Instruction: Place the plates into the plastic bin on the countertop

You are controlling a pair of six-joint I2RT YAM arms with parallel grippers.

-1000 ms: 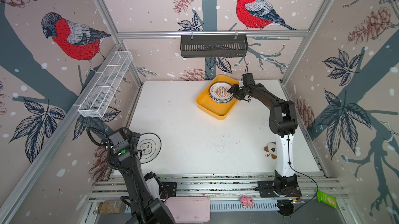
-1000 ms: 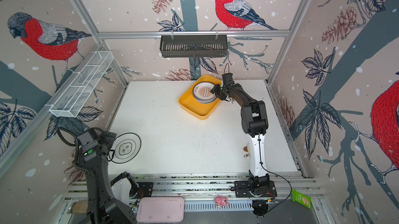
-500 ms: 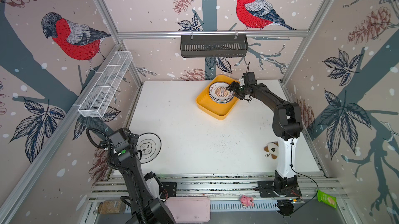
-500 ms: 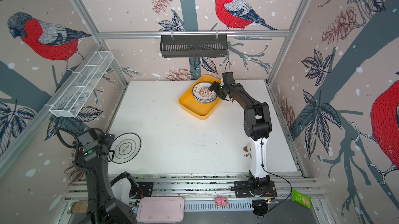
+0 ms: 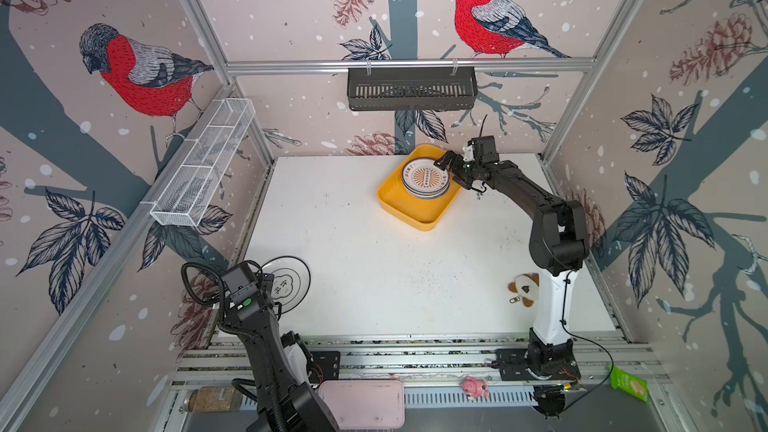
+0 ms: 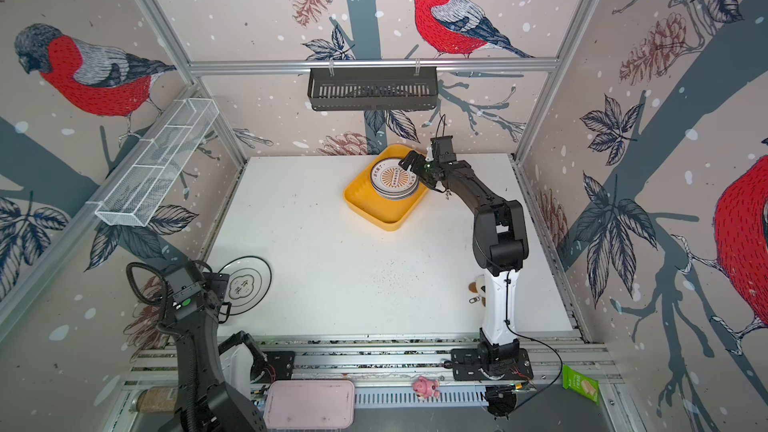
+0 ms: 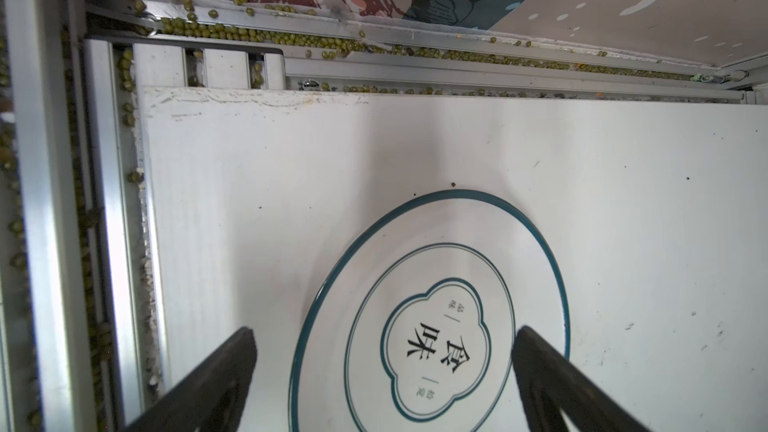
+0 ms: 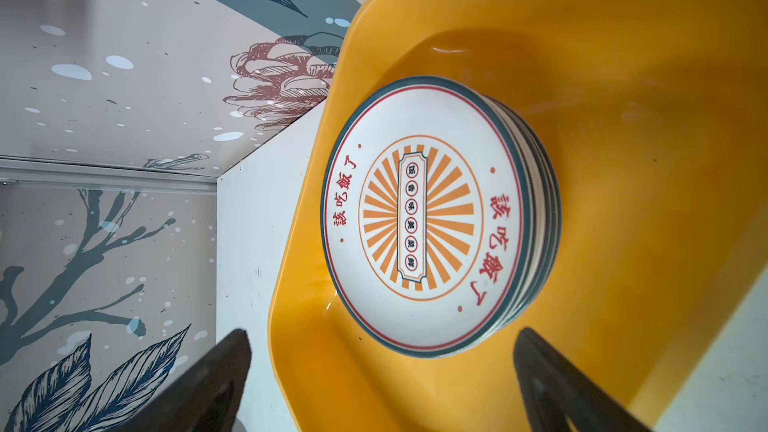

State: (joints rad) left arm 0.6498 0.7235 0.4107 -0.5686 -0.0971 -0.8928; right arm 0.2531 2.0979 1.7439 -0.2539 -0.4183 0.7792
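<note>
Getting close here. Hovering right gripper (image 5: pixel 449 168), fingers spread, empty, just off sunburst-topped plate stack (image 5: pixel 426 179) sitting in yellow plastic bin (image 5: pixel 415 220). Leaving only blue-ringed plate (image 7: pixel 432 284) under wide-apart left gripper (image 7: pixel 384 331) fingers, ungrabbed.

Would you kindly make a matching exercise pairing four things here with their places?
1. stack of round white plates, orange sunburst on top
2. single round white plate with thin dark rings
3. black slotted basket
4. pink rectangular tray

A. hanging high at the back
B. on the white countertop, front left
C. inside the yellow plastic bin
D. off the countertop, in front of it

Pairs: 1-C, 2-B, 3-A, 4-D
</note>
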